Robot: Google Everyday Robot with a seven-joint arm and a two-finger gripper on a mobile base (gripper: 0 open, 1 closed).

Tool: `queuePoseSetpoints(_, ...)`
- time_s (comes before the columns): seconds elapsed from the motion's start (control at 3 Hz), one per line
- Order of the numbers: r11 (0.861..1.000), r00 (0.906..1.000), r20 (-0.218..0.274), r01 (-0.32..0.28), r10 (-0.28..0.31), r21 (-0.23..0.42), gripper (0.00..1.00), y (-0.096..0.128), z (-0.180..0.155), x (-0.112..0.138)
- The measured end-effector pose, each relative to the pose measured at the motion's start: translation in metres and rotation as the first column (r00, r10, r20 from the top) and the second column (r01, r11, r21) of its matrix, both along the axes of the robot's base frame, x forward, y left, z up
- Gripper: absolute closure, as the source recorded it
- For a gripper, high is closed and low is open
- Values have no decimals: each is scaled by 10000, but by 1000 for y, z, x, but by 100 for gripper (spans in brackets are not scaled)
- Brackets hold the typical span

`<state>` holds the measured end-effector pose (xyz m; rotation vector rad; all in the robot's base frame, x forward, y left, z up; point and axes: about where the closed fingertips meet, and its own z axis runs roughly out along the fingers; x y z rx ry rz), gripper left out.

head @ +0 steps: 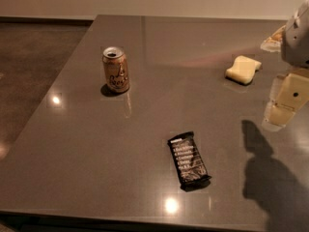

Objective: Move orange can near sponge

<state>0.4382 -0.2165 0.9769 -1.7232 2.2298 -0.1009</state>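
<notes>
The small cylindrical orange-tan can, far left, has a silver top and dark swirly lettering. The pale yellow rectangular foam sponge sits far right. The flat black snack bar wrapper, near centre, carries white print. The cream-coloured gripper hangs at the right edge above the glossy grey-brown tabletop.

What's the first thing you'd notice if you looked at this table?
First, the small orange-tan metal drink can, standing upright at the back left of the shiny dark table. Then the flat black snack bar wrapper near the front middle and the pale yellow foam sponge at the back right. The robot's cream-coloured claw hangs at the right edge, nearer the camera than the sponge.
</notes>
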Motion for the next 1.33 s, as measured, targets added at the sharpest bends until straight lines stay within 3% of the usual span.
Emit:
queuePoseSetpoints(0.33, 10000, 10000, 19, -7, 7, 30, 0, 1, 1, 1)
queuePoseSetpoints(0.67, 9981, 10000, -21, -52, 53, 607, 0, 14, 1, 19)
queuePoseSetpoints(1.0, 9882, 9994, 172, -333, 311, 1496, 0, 45, 3, 43)
queuePoseSetpoints(1.33, 9680, 9966, 332, -814, 756, 2376, 0, 98, 9, 67)
